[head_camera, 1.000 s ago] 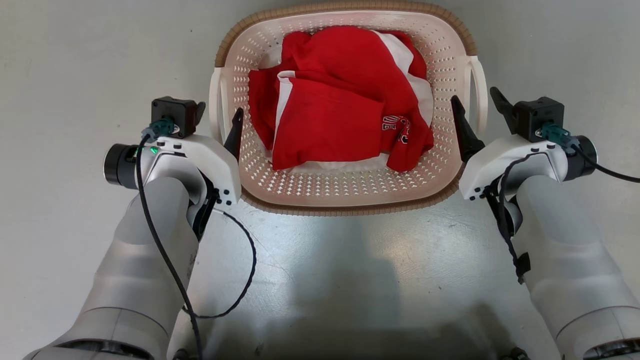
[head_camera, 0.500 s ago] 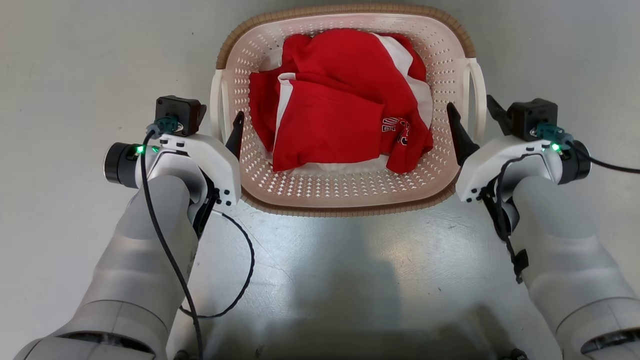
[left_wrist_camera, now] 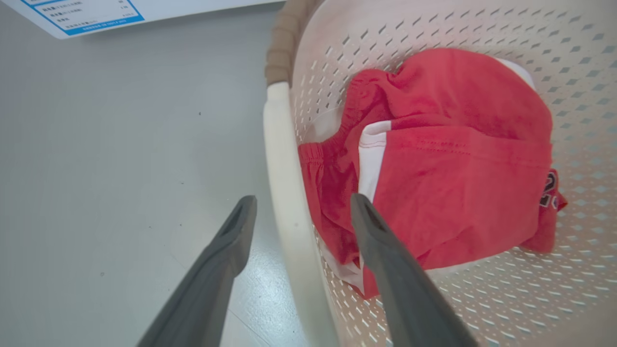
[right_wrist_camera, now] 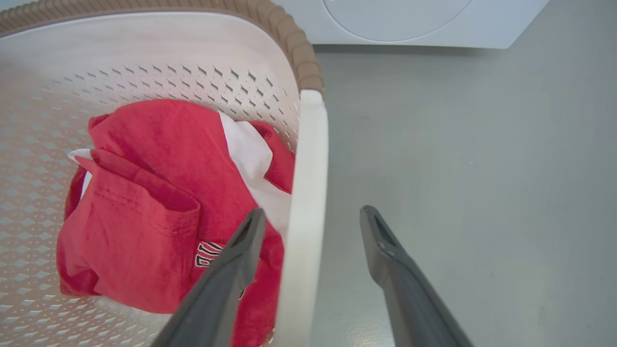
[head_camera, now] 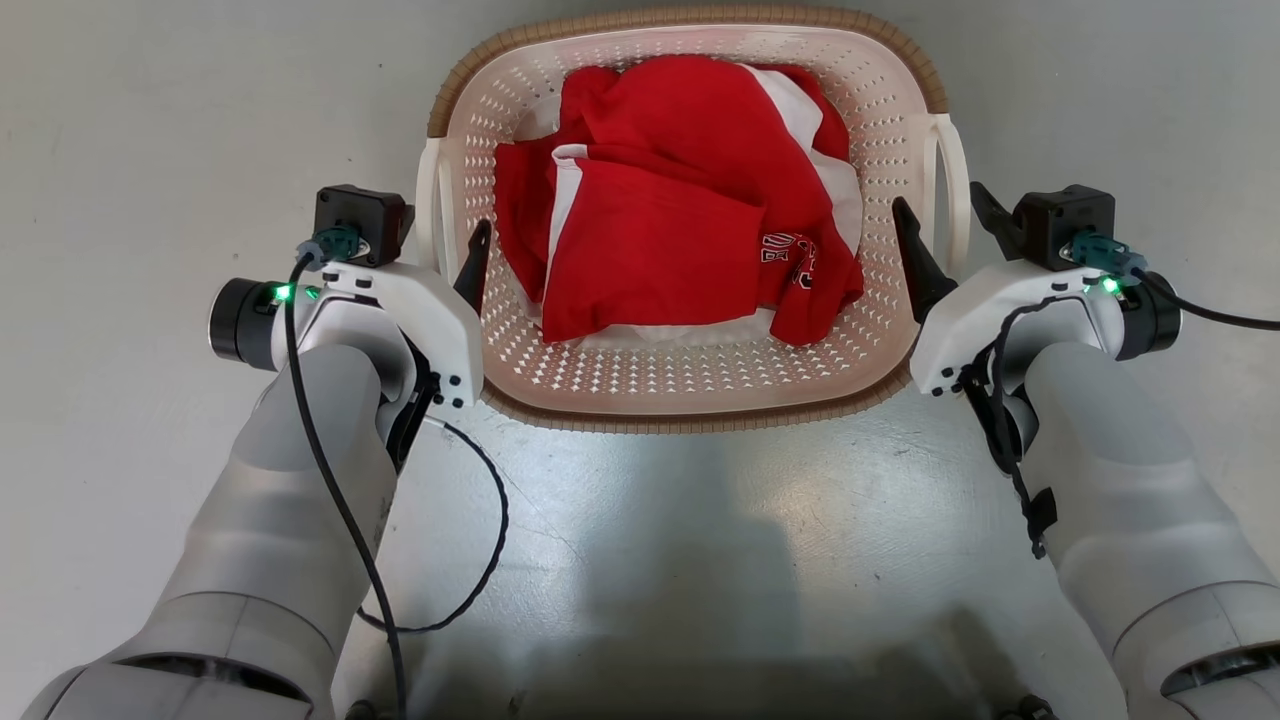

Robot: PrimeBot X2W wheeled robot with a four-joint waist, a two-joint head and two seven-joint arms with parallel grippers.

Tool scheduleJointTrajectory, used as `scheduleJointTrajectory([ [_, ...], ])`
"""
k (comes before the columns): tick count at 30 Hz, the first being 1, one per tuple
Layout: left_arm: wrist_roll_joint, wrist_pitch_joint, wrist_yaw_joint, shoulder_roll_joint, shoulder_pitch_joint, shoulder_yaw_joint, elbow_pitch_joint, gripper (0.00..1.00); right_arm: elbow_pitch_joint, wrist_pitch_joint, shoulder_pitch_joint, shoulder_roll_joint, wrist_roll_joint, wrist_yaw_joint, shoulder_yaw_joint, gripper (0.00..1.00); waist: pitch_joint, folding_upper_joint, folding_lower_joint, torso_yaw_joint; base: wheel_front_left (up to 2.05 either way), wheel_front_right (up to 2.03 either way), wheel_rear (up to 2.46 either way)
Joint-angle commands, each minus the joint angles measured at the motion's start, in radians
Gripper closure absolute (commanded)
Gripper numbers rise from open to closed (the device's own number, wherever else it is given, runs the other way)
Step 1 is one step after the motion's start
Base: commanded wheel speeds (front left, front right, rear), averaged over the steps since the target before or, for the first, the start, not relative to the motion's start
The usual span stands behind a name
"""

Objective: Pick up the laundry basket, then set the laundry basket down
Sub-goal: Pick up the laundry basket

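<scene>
Both claws have barely moved at the laundry basket (head_camera: 700,378), and each stands spread, one finger inside the wall and one outside, straddling the right handle (right_wrist_camera: 303,202) and left handle (left_wrist_camera: 284,193) without pinching. It rests on the floor (head_camera: 700,560) dead ahead between the arms, equally near both, handles running along the fingers. Open floor flanks both outer fingers; red clothing (head_camera: 660,230) crowds the inner ones, and a washer (right_wrist_camera: 395,19) stands beyond.
</scene>
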Motion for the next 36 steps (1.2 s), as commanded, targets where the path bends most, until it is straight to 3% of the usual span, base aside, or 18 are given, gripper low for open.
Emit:
scheduleJointTrajectory([
  [1, -0.010, -0.006, -0.006, 0.037, 0.009, 0.010, 0.000, 0.00, 0.002, -0.012, 0.017, 0.020, 0.008, 0.006, 0.018, 0.00, 0.000, 0.0000, 0.0000, 0.000, 0.00, 0.00, 0.00],
  [5, -0.015, -0.005, -0.006, 0.039, 0.006, -0.004, 0.009, 0.00, 0.009, -0.012, 0.015, 0.020, 0.014, 0.006, 0.025, 0.04, -0.001, 0.0000, 0.0000, 0.000, 0.00, 0.00, 0.00],
  [6, -0.015, -0.001, -0.006, 0.038, 0.004, -0.012, 0.012, 0.64, 0.016, -0.012, 0.015, 0.020, 0.020, 0.006, 0.035, 1.00, -0.001, 0.0000, 0.0000, 0.002, 0.00, 0.00, 0.00],
  [7, -0.013, 0.003, -0.006, 0.037, 0.003, -0.023, 0.014, 1.00, 0.020, -0.012, 0.014, 0.020, 0.027, 0.006, 0.049, 1.00, -0.001, 0.0000, 0.0000, 0.003, 0.00, 0.00, 0.00],
  [21, -0.057, 0.012, -0.006, 0.034, 0.016, -0.073, 0.030, 1.00, 0.093, -0.003, 0.005, 0.020, 0.095, 0.006, 0.144, 1.00, -0.053, 0.0000, 0.0000, 0.003, 0.00, 0.00, 0.00],
  [36, -0.123, 0.138, -0.006, 0.034, 0.140, -0.149, 0.041, 1.00, 0.109, 0.150, 0.116, 0.020, 0.242, 0.006, 0.266, 1.00, -0.317, 0.0000, 0.0000, -0.023, 0.00, 0.00, 0.00],
])
